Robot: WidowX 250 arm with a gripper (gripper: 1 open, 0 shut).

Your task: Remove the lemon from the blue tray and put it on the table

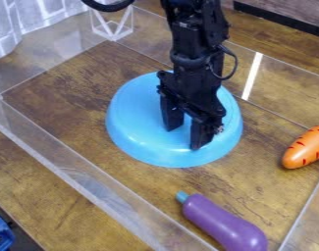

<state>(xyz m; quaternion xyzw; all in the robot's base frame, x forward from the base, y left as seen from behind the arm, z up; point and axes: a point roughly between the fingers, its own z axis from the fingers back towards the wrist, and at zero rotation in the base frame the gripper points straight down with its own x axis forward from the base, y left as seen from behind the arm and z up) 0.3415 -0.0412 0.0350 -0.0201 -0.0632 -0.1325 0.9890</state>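
The black arm (196, 54) comes down from the far side and blocks the middle of the blue tray (128, 125), leaving free rim to its left and near side. Bare bench (50, 98) opens left of the tray, bounded by a clear wall (89, 181) that runs diagonally along the near left. On the right, a carrot (306, 147) stands in the way; at the near right, an eggplant (225, 222) does, with open wood between the two.

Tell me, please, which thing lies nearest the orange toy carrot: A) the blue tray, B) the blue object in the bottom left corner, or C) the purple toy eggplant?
A: the blue tray reaches closest to the carrot.
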